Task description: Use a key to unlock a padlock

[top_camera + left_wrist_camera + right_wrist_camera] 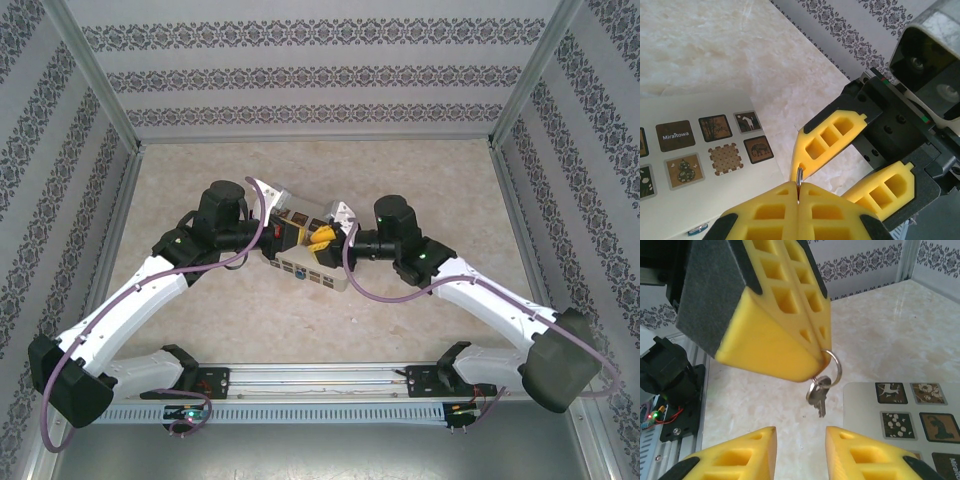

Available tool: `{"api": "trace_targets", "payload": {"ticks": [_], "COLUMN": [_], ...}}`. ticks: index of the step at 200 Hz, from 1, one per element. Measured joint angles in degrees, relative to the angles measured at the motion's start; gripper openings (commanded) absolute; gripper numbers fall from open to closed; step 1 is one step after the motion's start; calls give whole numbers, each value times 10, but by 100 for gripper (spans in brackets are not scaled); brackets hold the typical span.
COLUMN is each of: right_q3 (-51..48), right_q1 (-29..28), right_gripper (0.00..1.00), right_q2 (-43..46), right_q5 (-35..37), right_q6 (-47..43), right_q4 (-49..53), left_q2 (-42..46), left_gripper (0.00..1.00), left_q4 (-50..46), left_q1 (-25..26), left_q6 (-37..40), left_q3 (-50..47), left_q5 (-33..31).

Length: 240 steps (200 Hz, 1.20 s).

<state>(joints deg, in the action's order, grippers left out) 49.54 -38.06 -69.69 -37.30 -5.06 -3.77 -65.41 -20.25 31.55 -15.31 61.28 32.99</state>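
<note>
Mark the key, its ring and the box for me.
key (818,391): right wrist view, on the hanging key's head.
ring (839,366): right wrist view, on the wire loop's right side.
box (862,407): right wrist view, on bare lid left of the tiles.

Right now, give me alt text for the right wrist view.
The left tool, shut, pinches a key ring from which the silvery key dangles above the table. Below it the right tool stands open; a cream box with picture tiles lies at right.
</note>
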Motion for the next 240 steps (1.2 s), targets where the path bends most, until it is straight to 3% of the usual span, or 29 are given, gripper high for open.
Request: {"api": "trace_targets", "payload": {"ticks": [56, 109, 139, 150, 191, 215, 240], "right_q3": [23, 24, 24, 24, 14, -2, -13], "right_q1": [-7, -8, -8, -8, -8, -8, -11], "right_gripper": [24, 0, 0, 0, 0, 0, 0], "right_q2": [-15, -24, -24, -23, -4, 21, 45], "right_q5": [6, 20, 24, 24, 39, 57, 78], "right_q6": [-13, -19, -23, -24, -37, -70, -136], "right_q4": [-12, -17, -17, -17, -16, -16, -14], "left_q2": [1, 1, 1, 1, 29, 71, 106], "left_gripper": [0, 0, 0, 17, 64, 80, 86], "left_q4": [0, 0, 0, 0, 1, 0, -16], "left_q1": [0, 2, 2, 2, 3, 2, -14], "left_q6": [0, -2, -2, -3, -31, -55, -111], "left_q3": [0, 0, 0, 0, 0, 1, 14], "left_q5": [0, 0, -1, -1, -20, -51, -81]}}
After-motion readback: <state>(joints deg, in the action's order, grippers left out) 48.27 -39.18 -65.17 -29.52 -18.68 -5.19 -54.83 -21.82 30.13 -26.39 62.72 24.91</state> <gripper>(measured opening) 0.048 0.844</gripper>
